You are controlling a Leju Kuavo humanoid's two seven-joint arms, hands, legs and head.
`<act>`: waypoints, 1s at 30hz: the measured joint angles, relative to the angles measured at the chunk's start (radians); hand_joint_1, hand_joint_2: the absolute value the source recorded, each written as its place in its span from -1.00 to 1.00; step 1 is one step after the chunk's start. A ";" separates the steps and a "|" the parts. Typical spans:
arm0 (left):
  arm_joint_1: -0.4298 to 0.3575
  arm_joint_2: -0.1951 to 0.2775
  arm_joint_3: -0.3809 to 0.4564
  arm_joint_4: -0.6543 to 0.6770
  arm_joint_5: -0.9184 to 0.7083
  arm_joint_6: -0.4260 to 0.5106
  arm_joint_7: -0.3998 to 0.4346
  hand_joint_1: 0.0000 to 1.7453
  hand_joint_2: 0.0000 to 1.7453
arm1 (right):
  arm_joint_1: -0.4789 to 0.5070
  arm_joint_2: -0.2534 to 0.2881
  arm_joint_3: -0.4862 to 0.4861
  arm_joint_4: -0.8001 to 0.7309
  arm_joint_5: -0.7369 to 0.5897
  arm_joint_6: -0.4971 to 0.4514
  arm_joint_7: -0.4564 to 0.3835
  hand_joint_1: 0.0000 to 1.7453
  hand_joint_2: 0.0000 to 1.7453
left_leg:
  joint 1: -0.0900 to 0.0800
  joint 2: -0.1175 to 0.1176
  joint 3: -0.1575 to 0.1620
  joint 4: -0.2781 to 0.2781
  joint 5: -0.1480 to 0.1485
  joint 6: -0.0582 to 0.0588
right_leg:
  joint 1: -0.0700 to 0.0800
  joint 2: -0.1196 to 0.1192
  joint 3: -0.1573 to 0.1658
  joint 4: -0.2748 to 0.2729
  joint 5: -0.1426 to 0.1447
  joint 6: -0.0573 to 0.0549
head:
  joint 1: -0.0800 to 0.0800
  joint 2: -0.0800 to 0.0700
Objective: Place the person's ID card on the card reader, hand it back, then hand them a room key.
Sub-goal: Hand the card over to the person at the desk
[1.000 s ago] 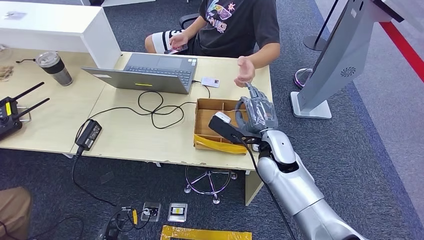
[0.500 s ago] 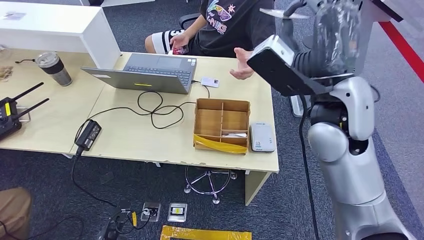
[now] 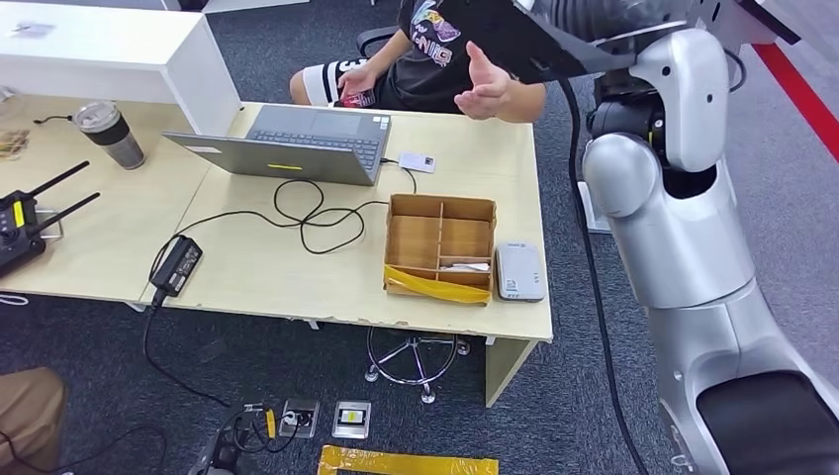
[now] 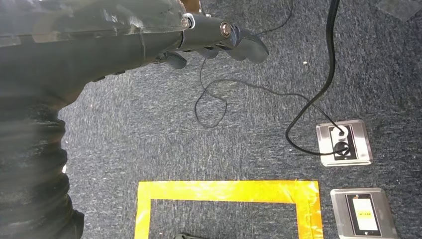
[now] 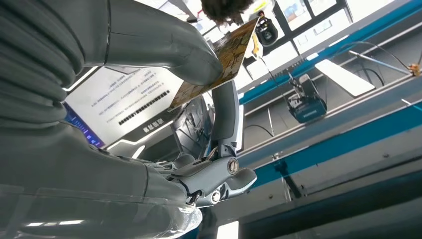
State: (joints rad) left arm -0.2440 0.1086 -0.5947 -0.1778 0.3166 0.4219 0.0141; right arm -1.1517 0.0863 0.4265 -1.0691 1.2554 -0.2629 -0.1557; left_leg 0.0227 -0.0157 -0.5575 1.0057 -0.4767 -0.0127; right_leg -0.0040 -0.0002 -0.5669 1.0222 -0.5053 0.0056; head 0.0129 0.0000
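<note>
Pinching a card (image 5: 219,62) between thumb and fingers, the right robot hand (image 5: 164,55) is raised high — left robot hand (image 4: 199,40) hangs, fingers curled, empty.

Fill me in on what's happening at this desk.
The robot's right hand is raised toward the seated person, pinching a card between thumb and finger. The person's open hand waits above the desk edge. The card reader lies bare beside the cardboard box. The left hand hangs over the floor.
</note>
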 joint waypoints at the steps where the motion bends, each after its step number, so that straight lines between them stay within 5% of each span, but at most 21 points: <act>1: 0.000 0.000 0.000 0.000 0.000 0.000 0.000 -1.00 1.00 | -0.001 0.002 0.002 0.008 0.000 0.000 0.000 1.00 1.00 | 0.000 0.000 0.000 0.000 0.000 0.000 | 0.000 0.000 0.000 0.000 0.000 0.000 | 0.000 0.000; 13: 0.000 -0.005 0.000 0.000 0.000 -0.003 0.000 -1.00 1.00 | -0.016 0.012 0.012 0.059 0.021 -0.005 -0.006 1.00 1.00 | 0.000 0.000 0.000 0.000 0.000 0.000 | 0.000 0.000 -0.001 0.000 0.000 0.000 | 0.000 0.000; 30: -0.013 -0.012 0.000 0.000 -0.003 -0.013 -0.001 -1.00 1.00 | -0.119 0.061 0.057 0.330 0.072 -0.069 -0.024 1.00 1.00 | 0.000 0.000 -0.001 0.000 0.000 0.000 | 0.000 0.000 -0.001 0.000 0.000 0.000 | 0.000 0.000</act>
State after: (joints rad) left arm -0.2566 0.0963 -0.5950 -0.1778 0.3140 0.4089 0.0134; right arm -1.2702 0.1474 0.4838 -0.7392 1.3276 -0.3321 -0.1801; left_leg 0.0226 -0.0154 -0.5584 1.0057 -0.4767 -0.0127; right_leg -0.0040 0.0003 -0.5683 1.0223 -0.5051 0.0055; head 0.0127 0.0000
